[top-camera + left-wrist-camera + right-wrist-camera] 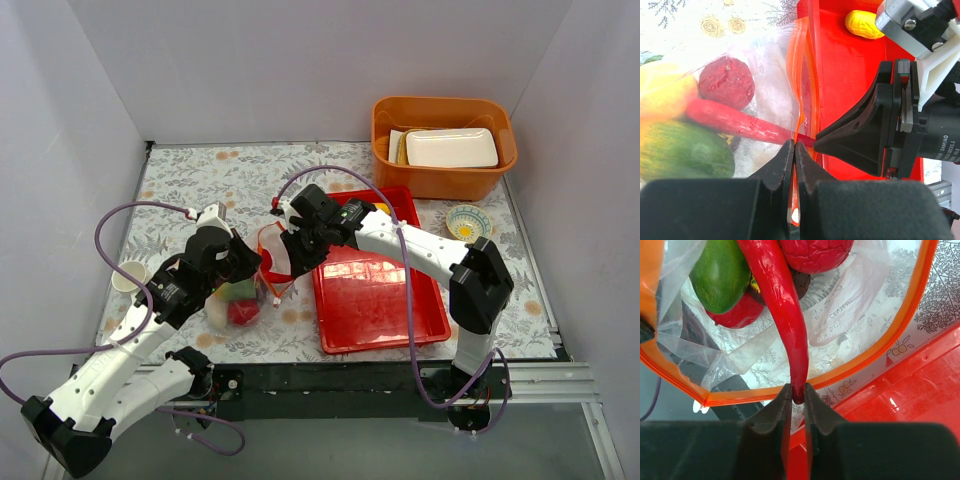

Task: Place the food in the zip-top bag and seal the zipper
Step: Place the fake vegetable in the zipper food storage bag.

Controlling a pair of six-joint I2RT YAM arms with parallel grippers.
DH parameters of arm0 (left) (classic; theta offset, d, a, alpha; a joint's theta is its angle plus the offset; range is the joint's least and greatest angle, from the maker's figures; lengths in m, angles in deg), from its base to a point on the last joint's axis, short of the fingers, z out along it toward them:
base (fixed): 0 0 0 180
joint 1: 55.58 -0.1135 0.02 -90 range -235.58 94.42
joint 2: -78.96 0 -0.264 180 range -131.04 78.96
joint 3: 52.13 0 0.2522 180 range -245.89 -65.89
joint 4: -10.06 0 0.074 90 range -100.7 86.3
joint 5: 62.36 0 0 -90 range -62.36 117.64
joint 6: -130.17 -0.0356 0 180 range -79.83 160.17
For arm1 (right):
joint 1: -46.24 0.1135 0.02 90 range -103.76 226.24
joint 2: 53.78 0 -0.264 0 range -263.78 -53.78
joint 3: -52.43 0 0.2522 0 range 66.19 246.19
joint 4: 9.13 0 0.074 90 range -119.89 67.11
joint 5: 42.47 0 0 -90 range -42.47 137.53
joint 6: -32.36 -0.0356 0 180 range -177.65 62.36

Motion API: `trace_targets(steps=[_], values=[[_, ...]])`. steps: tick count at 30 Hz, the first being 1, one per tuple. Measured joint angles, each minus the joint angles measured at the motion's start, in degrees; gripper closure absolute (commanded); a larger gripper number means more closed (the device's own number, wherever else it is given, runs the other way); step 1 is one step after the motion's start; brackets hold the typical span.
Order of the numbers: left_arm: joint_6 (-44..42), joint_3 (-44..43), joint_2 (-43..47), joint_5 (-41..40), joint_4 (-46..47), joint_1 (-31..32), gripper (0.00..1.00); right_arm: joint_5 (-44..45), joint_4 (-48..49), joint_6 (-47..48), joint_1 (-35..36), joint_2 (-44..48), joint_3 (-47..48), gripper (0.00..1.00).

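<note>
White walls enclose a floral tabletop. At left, the left gripper [795, 146] is clamped shut on the thin orange-red zipper strip [798, 60] of the clear crinkly zip-top bag [772, 85], probably to hold its mouth open. To its right, the right gripper [797, 394] pinches the tip of a long red toy chilli [782, 305], likely feeding it in. The left wrist view shows a yellow toy food [865, 24] waiting in the red rectangular tray [385, 305]. The right wrist view looks into the bag, where a green toy vegetable [720, 275] lies.

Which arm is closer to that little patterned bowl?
Right. The right arm's elbow stands beside the bowl; the left arm is far off, past the red tray.
</note>
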State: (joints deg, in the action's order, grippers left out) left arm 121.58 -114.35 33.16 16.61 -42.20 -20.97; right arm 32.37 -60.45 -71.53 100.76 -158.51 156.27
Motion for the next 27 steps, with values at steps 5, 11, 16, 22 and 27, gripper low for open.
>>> trace_targets(steps=[5, 11, 16, 22, 27], values=[[0.0, 0.0, -0.4, 0.2, 0.0, 0.0, 1.00, 0.0, 0.0, 0.3, 0.0, 0.0, 0.0, 0.94], [0.0, 0.0, -0.4, 0.2, 0.0, 0.0, 1.00, 0.6, 0.0, 0.3, 0.0, 1.2, 0.0, 0.94], [0.0, 0.0, -0.4, 0.4, 0.1, 0.0, 1.00, 1.7, 0.1, -0.1, 0.0, 2.3, 0.6, 0.94], [0.0, 0.0, -0.9, 1.0, 0.2, 0.0, 1.00, 1.0, 0.5, -1.0, 0.0, 1.0, 4.2, 0.94], [0.0, 0.0, -0.9, 1.1, 0.2, 0.0, 1.00, -0.5, 1.0, -1.2, 0.0, -4.3, 9.3, 0.94]])
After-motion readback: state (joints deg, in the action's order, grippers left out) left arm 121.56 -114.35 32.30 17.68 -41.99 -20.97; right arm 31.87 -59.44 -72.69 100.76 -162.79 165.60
